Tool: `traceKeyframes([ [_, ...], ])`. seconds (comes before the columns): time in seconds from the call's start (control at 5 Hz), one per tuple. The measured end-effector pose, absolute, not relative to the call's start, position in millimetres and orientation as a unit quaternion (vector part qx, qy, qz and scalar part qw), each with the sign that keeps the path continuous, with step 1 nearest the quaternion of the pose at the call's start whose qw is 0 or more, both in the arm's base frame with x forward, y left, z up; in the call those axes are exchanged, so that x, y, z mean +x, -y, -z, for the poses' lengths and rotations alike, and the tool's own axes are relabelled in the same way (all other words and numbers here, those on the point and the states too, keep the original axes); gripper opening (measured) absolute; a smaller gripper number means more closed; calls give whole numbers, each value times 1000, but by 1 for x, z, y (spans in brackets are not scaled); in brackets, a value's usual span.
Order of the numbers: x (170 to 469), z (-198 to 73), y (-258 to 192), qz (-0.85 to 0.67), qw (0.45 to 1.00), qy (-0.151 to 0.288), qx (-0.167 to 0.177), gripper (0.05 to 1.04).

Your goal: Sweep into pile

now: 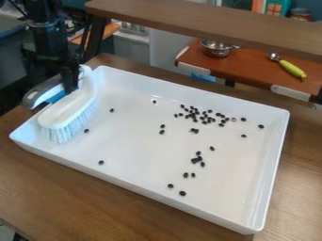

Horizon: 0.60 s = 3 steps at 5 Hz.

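Note:
At the upper left the black gripper [70, 84] is shut on the handle of a white brush [72, 110], which has a grey and blue grip. The brush stands inside the left end of a white tray [144, 176], bristles down. Dark beans [195, 115] lie scattered over the tray floor, densest toward the far side right of centre. Several more form a loose line down toward the near edge, and a few single ones [101, 162] lie close to the brush.
The tray rests on a brown wooden table [75, 197], its raised walls around the beans. Behind it a wooden shelf [207, 21] crosses the top. A metal pot [217, 48] and a spoon with a green handle [292, 69] sit on a reddish board at the upper right.

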<state>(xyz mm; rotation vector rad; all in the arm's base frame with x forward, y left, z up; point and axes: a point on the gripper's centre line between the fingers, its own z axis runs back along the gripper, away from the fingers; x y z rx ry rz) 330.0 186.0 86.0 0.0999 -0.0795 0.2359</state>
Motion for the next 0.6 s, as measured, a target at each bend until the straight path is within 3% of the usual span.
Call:
traceKeyframes([
  [0.2, 329, -74, -188, -121, 991, 33, 55, 968],
  [0.4, 329, -72, -187, -121, 991, 32, 51, 694],
  [0.6, 326, -70, -183, -118, 992, 27, 40, 498],
])
